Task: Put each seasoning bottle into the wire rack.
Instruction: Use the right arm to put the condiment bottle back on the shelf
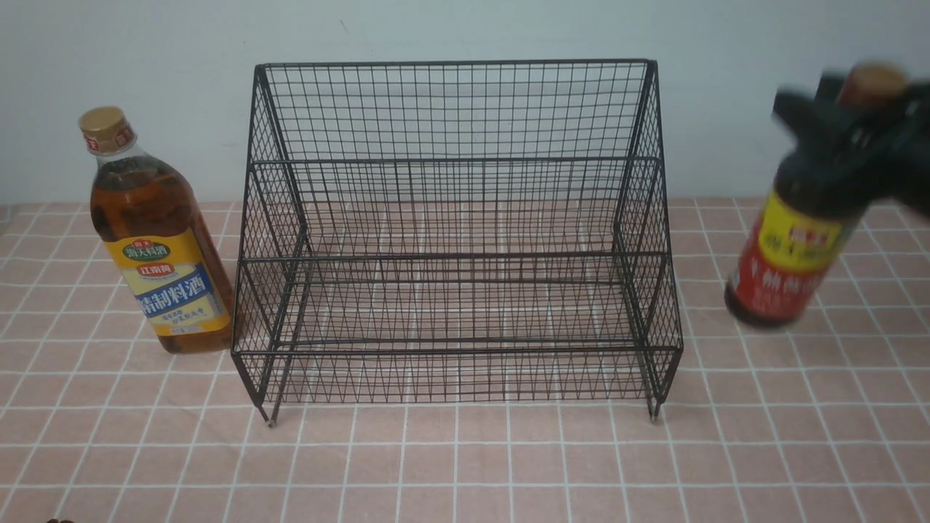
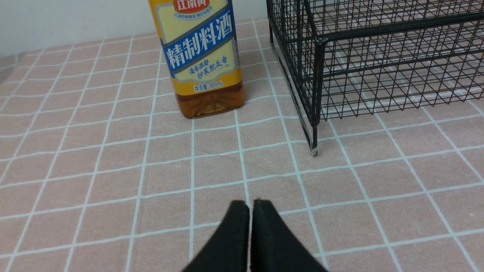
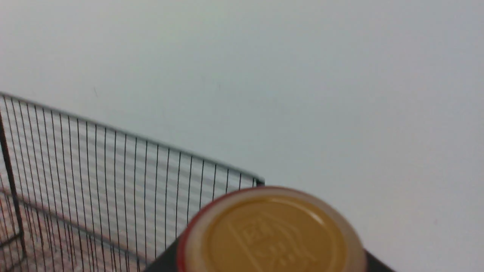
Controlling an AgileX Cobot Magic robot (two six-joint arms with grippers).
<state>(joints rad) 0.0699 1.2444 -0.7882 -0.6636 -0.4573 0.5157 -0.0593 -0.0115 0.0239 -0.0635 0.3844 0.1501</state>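
The black wire rack [image 1: 454, 240] stands mid-table, both tiers empty; it also shows in the left wrist view [image 2: 374, 56] and the right wrist view [image 3: 94, 181]. The amber bottle [image 1: 156, 240] with gold cap and yellow-blue label stands upright just left of the rack, apart from it, and its lower part shows in the left wrist view [image 2: 204, 56]. My right gripper [image 1: 846, 131] is shut on the neck of the dark bottle [image 1: 792, 254], holding it tilted in the air to the right of the rack. Its cap [image 3: 272, 234] shows at the bottom of the right wrist view. My left gripper [image 2: 250, 206] is shut and empty, low over the cloth in front of the amber bottle.
A pink checked cloth [image 1: 465, 457] covers the table. A pale wall [image 1: 465, 29] rises close behind the rack. The rack's front left foot [image 2: 314, 151] stands on the cloth ahead of my left gripper.
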